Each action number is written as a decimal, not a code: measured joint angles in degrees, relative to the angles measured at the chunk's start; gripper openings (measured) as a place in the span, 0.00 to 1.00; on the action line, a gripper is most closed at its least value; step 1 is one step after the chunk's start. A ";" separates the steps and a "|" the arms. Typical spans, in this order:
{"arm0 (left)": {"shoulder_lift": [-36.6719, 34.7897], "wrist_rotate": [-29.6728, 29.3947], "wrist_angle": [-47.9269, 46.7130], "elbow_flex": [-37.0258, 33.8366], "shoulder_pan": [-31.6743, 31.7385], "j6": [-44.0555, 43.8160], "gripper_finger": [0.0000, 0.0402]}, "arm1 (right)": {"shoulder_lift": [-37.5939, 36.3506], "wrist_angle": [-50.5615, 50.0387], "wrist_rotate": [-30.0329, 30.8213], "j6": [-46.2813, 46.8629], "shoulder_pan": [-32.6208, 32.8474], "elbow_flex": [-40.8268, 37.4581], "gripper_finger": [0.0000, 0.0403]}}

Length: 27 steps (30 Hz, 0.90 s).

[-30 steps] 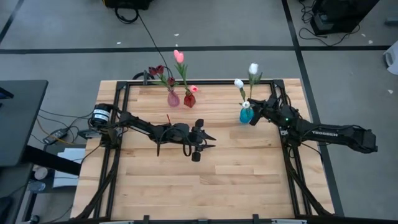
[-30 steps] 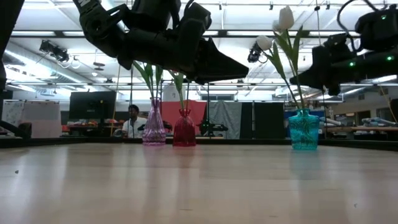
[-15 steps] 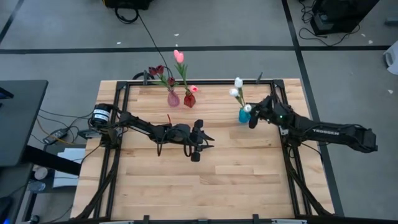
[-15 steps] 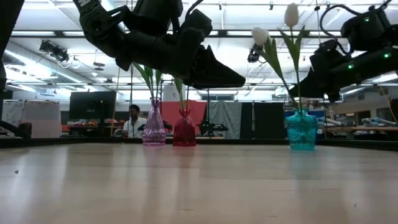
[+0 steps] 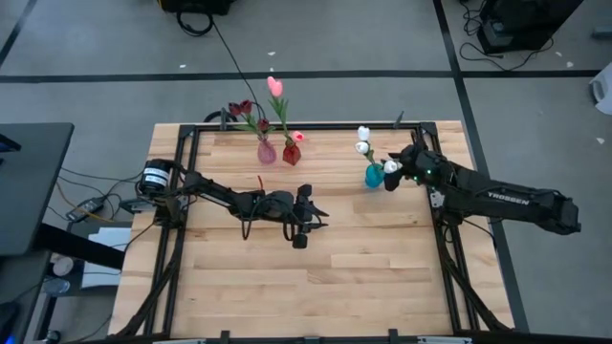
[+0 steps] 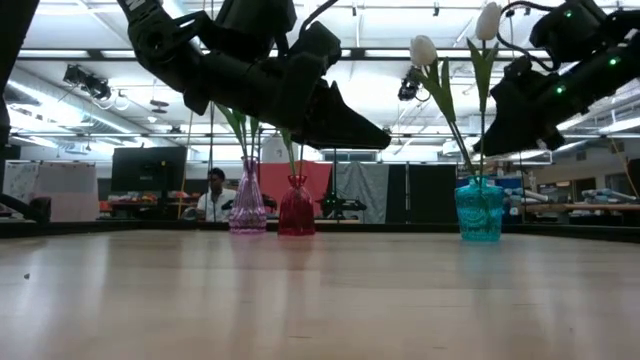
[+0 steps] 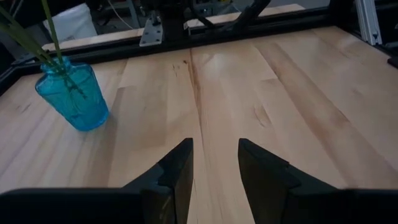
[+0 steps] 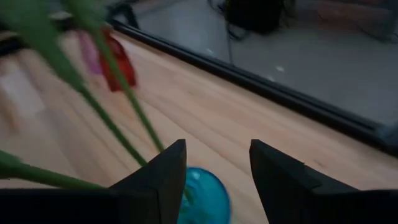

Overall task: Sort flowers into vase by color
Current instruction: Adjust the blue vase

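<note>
A blue vase (image 5: 375, 176) stands at the table's far right and holds white tulips (image 5: 363, 134) on long green stems (image 8: 118, 93). In the low view their heads (image 6: 424, 50) stand high above the vase (image 6: 479, 210). My right gripper (image 5: 390, 172) hangs open just right of and above the vase mouth (image 8: 205, 193). The stems pass beside one finger, and nothing is between the two. My left gripper (image 5: 320, 215) hovers open over the table's middle, with nothing between its fingers (image 7: 180, 168).
At the far edge, left of centre, a pink vase (image 5: 267, 151) holds maroon tulips (image 5: 241, 108). A red vase (image 5: 292, 153) beside it holds pink tulips (image 5: 275, 86). The black frame rail (image 5: 316, 125) runs along the far edge. Bare wood lies across the near half.
My right gripper has sunk a little beside the blue vase. The white tulips have swung in the vase. Seen from above, the tallest head has come in from beyond the far edge toward the vase. The vase has shifted slightly toward the table's left.
</note>
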 joint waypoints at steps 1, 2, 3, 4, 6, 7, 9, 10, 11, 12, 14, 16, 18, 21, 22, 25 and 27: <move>0.00 0.01 -0.32 0.00 0.00 -0.05 0.33 | 0.00 -2.47 0.93 1.00 0.00 0.83 0.46; 0.02 0.02 -0.46 0.00 0.00 -0.17 0.33 | 0.00 -4.67 1.83 2.06 0.00 1.52 0.46; 0.00 0.02 -0.63 0.00 0.00 -0.19 0.33 | 0.00 -6.69 2.53 3.10 0.00 2.05 0.46; 0.00 0.02 -0.82 0.00 0.00 -0.19 0.33 | 0.00 -8.71 3.02 4.13 0.00 2.48 0.46; 0.00 0.04 -0.88 0.00 0.00 -0.22 0.33 | 0.00 -11.33 3.21 5.98 0.00 2.79 0.46; 0.00 0.04 -0.76 0.00 0.00 -0.22 0.33 | 0.00 -12.45 3.20 7.00 0.00 2.79 0.45; 0.00 0.04 -0.67 0.02 0.00 -0.22 0.33 | 0.16 -14.84 3.21 8.99 0.00 2.79 0.45; 0.00 0.04 -0.70 0.02 0.00 -0.22 0.33 | 0.40 -16.17 3.32 9.84 0.00 2.79 0.45; 0.00 0.04 -0.64 0.02 0.00 -0.23 0.33 | 0.80 -16.97 3.70 10.89 0.00 2.79 0.45; 0.00 0.04 -0.45 0.01 0.00 -0.24 0.33 | 1.47 -17.10 4.11 11.74 0.00 2.79 0.45; 0.00 0.06 -0.35 0.02 0.00 -0.24 0.33 | 3.30 -16.94 4.63 13.01 0.00 2.79 0.45; 0.00 0.07 -0.18 0.02 0.00 -0.24 0.33 | 5.97 -16.98 4.80 14.76 0.00 2.79 0.45; 0.00 0.08 0.66 0.02 0.00 -0.26 0.33 | 8.86 -17.05 5.77 16.18 0.00 2.79 0.45; 0.00 0.08 0.84 0.02 0.00 -0.28 0.33 | 13.01 -17.03 6.83 17.19 0.00 2.79 0.45; 0.00 0.08 0.71 0.02 0.00 -0.28 0.33 | 14.20 -16.88 6.80 17.73 0.00 2.79 0.45; 0.00 0.11 0.11 0.02 0.00 -0.31 0.33 | 17.28 -15.84 5.47 18.60 0.00 2.79 0.45; 0.00 0.10 -0.69 0.02 0.00 -0.30 0.33 | 19.17 -14.56 4.16 19.13 0.00 2.79 0.45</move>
